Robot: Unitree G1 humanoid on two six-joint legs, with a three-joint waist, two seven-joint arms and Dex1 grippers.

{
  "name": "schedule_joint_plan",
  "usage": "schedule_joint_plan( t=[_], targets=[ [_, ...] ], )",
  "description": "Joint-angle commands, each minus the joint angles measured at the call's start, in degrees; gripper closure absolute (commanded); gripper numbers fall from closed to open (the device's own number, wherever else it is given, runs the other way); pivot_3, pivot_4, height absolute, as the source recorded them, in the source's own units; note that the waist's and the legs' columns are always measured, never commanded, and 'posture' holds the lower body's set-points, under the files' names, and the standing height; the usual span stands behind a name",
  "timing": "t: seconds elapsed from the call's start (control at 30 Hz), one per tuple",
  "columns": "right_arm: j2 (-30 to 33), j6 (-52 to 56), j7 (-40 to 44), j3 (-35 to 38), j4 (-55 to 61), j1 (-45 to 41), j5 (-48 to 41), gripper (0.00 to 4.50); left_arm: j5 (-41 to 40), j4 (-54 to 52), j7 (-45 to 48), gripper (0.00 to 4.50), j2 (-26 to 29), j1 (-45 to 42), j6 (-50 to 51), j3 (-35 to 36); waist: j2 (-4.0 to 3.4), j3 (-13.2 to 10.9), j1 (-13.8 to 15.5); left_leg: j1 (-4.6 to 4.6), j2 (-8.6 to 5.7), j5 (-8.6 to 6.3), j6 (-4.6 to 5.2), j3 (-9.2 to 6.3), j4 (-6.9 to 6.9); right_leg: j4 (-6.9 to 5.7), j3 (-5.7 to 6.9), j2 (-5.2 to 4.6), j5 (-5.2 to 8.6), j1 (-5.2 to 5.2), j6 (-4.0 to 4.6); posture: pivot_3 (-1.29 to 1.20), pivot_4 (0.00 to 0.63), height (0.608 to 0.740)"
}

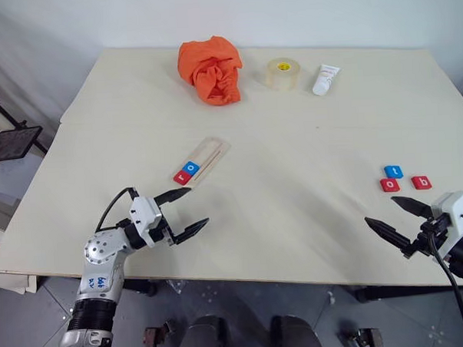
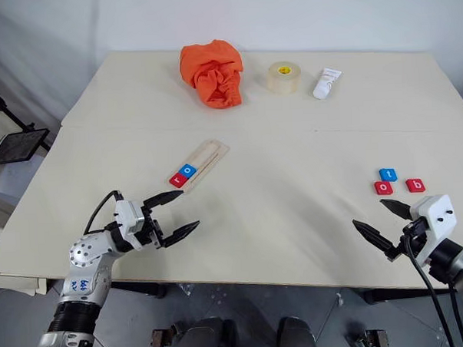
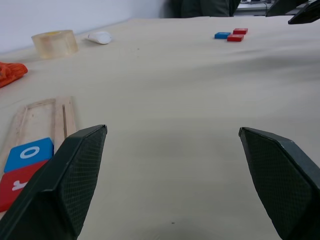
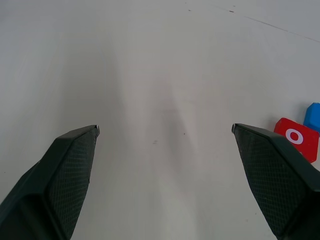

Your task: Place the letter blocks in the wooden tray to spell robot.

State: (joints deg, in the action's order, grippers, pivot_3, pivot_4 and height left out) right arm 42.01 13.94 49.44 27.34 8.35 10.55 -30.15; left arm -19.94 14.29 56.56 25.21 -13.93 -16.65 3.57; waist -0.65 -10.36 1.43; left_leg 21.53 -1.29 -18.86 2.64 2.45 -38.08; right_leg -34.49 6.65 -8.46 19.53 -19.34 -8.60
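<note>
Though cropped, blue block (image 4: 314, 116) beside red o (image 4: 296, 138)

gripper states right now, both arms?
Left tool: open, holding nothing, near the wooden tray.
Right tool: open, holding nothing, near the loose letter blocks.

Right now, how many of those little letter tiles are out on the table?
5. Two sit in the wooden tray: red r and blue o. Three lie loose near the right gripper: blue t, red o, red b.
</note>
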Motion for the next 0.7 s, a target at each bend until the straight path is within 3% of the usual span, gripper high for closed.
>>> schedule_joint_plan(
  t=[0.03,0.37,0.7],
  targets=[
    [1.3,-0.1,0.5,0.8,0.6,-0.8,0.3,0.04,-0.6,-2.0,-0.5,0.0,0.7,0.4,0.2,1.1,0.0,0.0,0.0,0.0,0.0,0.0,0.0,0.0,0.0,0.0,0.0,0.0,0.0,0.0,0.0,0.0,0.15,0.74],
    [2.1,0.9,1.9,-1.2,0.0,-3.8,1.0,0.04,0.0,-9.6,-6.7,0.0,2.2,3.2,6.2,2.6,0.0,0.0,-0.1,0.0,0.0,0.0,0.0,-0.01,-0.04,-0.03,-0.01,0.0,0.0,0.0,0.0,0.0,0.15,0.74],
    [2.3,-0.2,5.6,-7.5,-5.7,-12.8,3.0,0.04,-0.7,-19.0,-12.5,0.0,5.8,15.3,12.6,8.3,0.07,0.0,-0.1,-0.04,0.05,0.0,0.0,-0.02,-0.05,-0.06,-0.07,0.01,0.0,0.01,0.0,0.0,0.15,0.74]
  ],
)
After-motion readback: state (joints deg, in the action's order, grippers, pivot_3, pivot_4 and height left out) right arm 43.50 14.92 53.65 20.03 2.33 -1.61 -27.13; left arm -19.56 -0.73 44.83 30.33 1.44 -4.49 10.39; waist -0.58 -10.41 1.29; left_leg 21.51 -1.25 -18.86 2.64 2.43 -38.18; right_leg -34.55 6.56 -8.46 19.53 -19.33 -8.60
